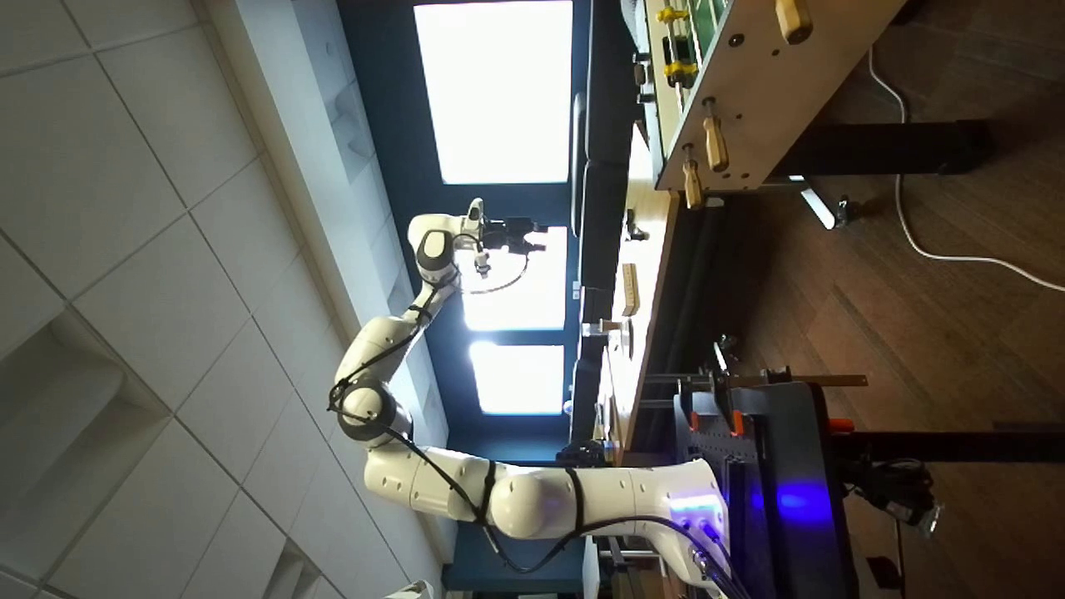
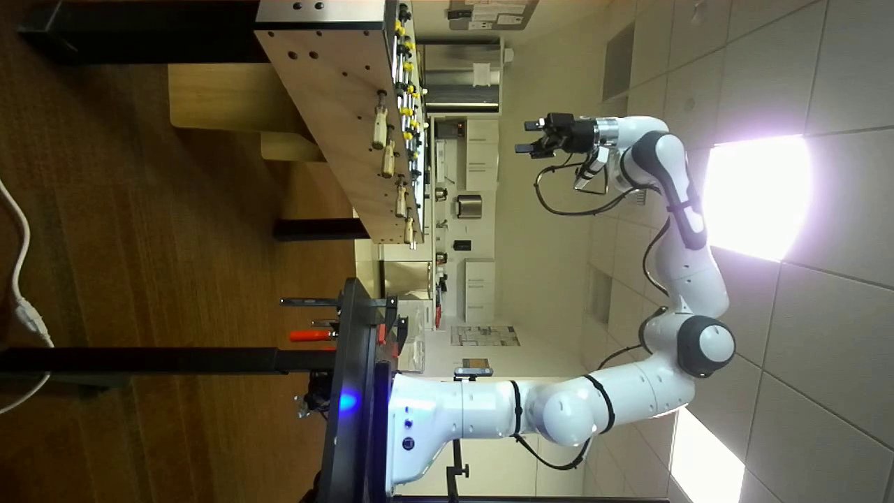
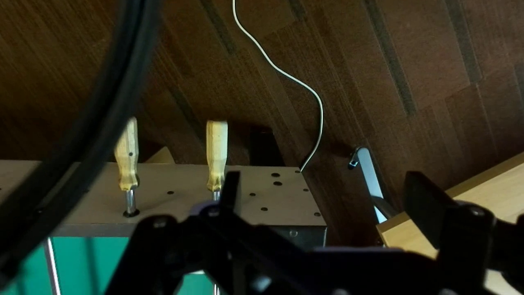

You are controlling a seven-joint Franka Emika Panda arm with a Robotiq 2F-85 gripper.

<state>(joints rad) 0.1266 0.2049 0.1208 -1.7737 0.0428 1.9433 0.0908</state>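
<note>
a black two-fingered claw (image 2: 529,137) hangs in mid-air at the end of a white jointed arm (image 2: 691,272), its fingers spread wide and pointing down. below it, well apart, stands a foosball table (image 1: 774,91) with a pale wooden side panel, a green playing field and yellow and black figures on metal rods; faceted light wood handles (image 3: 217,149) stick out from that panel. in the wrist view one finger overlaps the panel and the other overlaps a light wood tabletop (image 3: 499,192), with brown striped floor (image 3: 368,114) between them and a thin white cable (image 3: 278,69) winding across it. a small tan block (image 1: 630,289) lies on the light wood tabletop among items too small to make out. the arm's base is mounted on a black tabletop (image 1: 795,433), where clamps with orange handles (image 2: 312,336) sit at the edge and a blue light glows. a tall steel fridge (image 2: 450,84) and white wall cabinets (image 2: 482,154) line the room in an exterior view. bright rectangular windows (image 1: 499,91) break up a dark blue wall (image 1: 503,441), and white ceiling tiles (image 2: 859,335) surround a glowing light panel (image 2: 760,198)
</note>
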